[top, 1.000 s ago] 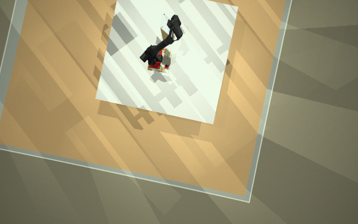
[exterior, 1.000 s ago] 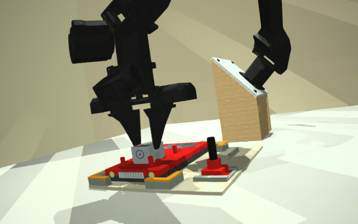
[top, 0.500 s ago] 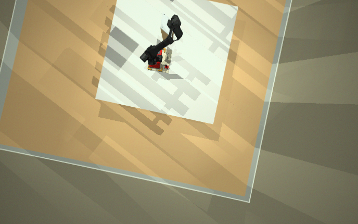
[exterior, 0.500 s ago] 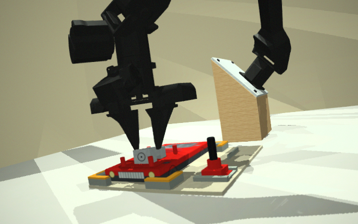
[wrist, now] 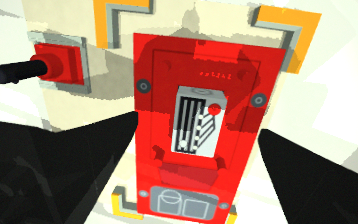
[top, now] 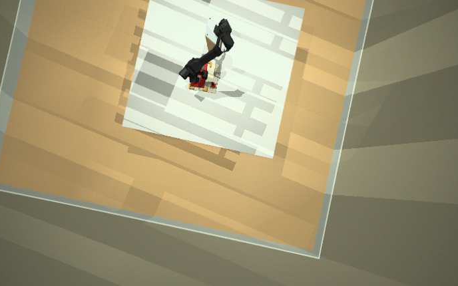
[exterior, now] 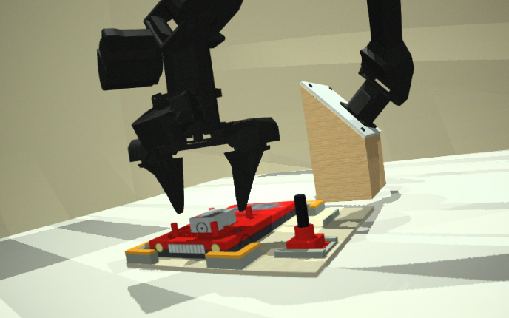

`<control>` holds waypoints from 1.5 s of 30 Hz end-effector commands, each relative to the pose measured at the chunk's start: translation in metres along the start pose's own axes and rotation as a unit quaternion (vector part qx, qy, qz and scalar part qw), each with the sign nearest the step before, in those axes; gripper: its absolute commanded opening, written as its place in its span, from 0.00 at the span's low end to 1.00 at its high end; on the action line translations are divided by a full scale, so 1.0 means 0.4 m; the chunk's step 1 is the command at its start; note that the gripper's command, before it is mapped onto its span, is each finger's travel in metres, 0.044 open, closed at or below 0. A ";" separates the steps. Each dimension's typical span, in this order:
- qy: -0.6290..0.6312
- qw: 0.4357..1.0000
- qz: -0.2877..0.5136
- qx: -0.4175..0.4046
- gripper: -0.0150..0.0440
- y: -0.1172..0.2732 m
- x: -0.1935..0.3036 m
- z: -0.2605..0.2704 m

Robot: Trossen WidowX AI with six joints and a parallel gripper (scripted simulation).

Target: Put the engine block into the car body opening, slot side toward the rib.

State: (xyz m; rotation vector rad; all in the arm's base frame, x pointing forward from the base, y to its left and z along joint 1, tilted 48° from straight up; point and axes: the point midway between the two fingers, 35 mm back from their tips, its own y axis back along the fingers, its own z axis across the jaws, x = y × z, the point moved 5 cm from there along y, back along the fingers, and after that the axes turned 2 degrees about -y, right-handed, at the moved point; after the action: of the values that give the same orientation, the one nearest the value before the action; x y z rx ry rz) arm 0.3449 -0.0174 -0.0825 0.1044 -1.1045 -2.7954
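The grey engine block [exterior: 211, 220] [wrist: 215, 137] sits in the middle of the red car body [exterior: 258, 221] [wrist: 153, 142] [top: 198, 84], upright, with its upper part standing above the red surface. Its striped label faces up in the wrist view. My gripper [exterior: 210, 211] [wrist: 197, 125] is open wide. Its fingers stand apart on the two long sides of the block, with gaps to it, and their tips are about level with or just above its top. The opening's edges, the rib and the block's slot side cannot be made out.
A red base with an upright black stick [exterior: 301, 211] [wrist: 23, 69] stands beside the car on the beige board [exterior: 288, 266]. Orange-topped corner brackets [exterior: 232, 252] [wrist: 306, 37] surround the car. Small red posts [exterior: 174, 229] rise around the block. The arm's wooden pedestal [exterior: 339, 166] stands behind.
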 end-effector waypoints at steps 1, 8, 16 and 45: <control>0.000 1.000 0.000 0.000 1.00 0.000 0.000 0.000; -0.002 1.000 0.000 -0.001 1.00 0.027 0.010 0.000; -0.002 1.000 0.000 -0.001 0.78 0.027 0.010 0.000; -0.002 1.000 0.000 -0.001 0.25 0.027 0.010 0.000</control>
State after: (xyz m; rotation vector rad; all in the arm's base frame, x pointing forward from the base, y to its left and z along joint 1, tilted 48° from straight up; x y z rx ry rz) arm 0.3422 -0.0254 -0.0757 0.0910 -1.0992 -2.8031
